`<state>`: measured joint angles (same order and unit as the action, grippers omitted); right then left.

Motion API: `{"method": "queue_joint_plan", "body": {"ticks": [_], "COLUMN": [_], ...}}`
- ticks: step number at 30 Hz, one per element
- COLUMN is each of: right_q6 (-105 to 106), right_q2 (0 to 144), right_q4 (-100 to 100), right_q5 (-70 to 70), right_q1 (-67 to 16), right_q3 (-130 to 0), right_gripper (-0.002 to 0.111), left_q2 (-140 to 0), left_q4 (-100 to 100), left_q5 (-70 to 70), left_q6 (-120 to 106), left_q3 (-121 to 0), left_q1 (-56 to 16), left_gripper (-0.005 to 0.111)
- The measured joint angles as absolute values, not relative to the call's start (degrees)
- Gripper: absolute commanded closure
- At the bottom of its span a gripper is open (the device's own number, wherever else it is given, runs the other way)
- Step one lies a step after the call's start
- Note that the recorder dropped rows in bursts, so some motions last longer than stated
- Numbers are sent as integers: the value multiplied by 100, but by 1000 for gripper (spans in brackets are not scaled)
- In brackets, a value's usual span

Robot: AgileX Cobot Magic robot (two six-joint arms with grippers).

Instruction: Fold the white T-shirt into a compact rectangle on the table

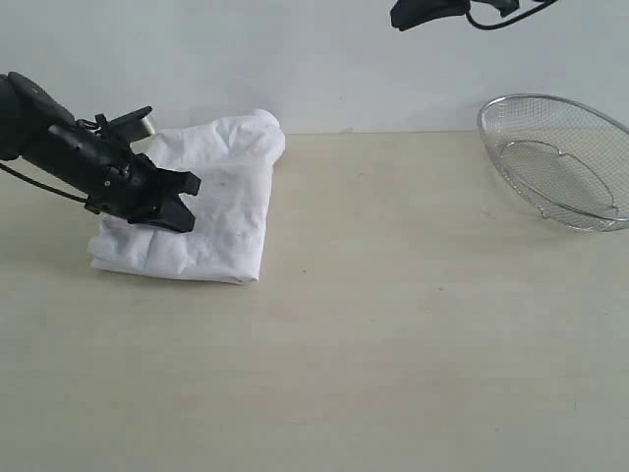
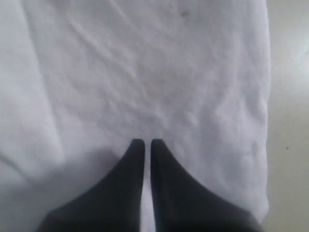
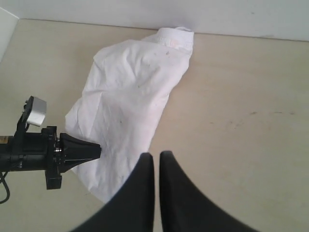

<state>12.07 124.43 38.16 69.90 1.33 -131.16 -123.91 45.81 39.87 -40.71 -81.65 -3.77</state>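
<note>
The white cotton T-shirt [image 1: 211, 211] lies folded into a rough, soft-edged rectangle on the pale beige matte desk [image 1: 393, 324]. It sits toward the far left corner, its crumpled, puffy end bunched up by the far edge. My left jaws, smooth black tapered fingers, are closed tip to tip with only a thin slit between them. They hover just above the near-left part of the cloth, and I see no fabric pinched in them. My left wrist view shows little else: fine wrinkles and dimples in the limp fabric, one straight folded edge, and a strip of bare desk beside it. My right jaws are closed too and hold nothing, high above the bare desk beside the shirt. My right wrist view and the exterior view both take in the whole bundle and my left arm's black body with its small silver block [image 3: 36, 110]. Only the exterior view shows the round wire-mesh metal basket [image 1: 560, 162], shiny and tilted, near the far right corner, well apart from the shirt.
</note>
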Motion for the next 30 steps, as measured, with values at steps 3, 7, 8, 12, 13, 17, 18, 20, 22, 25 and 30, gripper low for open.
{"method": "queue_joint_plan", "body": {"ticks": [3, 7, 8, 12, 13, 17, 18, 20, 22, 25, 30], "right_q6": [1138, 1125, 1125, 1112, 1112, 1148, 1148, 1148, 1148, 1171, 1171], "right_q2": [12295, 12167, 12133, 11998, 11976, 11934, 11917, 11879, 11830, 11728, 11493], "right_q4": [3617, 3456, 3431, 3284, 3277, 3241, 3228, 3207, 3207, 3207, 2984], "right_q5": [6990, 6993, 6993, 6993, 6993, 7003, 7003, 7003, 7016, 7016, 7003], "right_q1": [133, 133, 133, 133, 133, 133, 133, 133, 133, 133, 133], "right_q3": [-13116, -13060, -13017, -12733, -12653, -12381, -12330, -12266, -12258, -12258, -12203], "right_gripper": [108, 108, 108, 108, 108, 108, 108, 108, 108, 108, 108], "left_q2": [-12391, -12391, -12391, -12391, -12391, -12391, -12391, -12391, -12391, -12376, -11914], "left_q4": [4570, 4500, 4408, 3679, 3441, 3042, 3006, 2982, 2982, 2969, 3017], "left_q5": [3898, 3829, 3806, 3741, 3727, 3700, 3700, 3700, 3700, 3700, 3755], "left_q6": [-4013, -3857, -3766, -3118, -2950, -2502, -2439, -2357, -2330, -2318, -2329], "left_q3": [-8165, -8165, -8165, -8165, -8165, -8165, -8165, -8165, -8165, -8165, -7958], "left_q1": [-377, -377, -377, -377, -377, -339, -325, -288, -263, -252, -252], "left_gripper": [102, 102, 102, 102, 102, 102, 102, 102, 102, 102, 102]}}
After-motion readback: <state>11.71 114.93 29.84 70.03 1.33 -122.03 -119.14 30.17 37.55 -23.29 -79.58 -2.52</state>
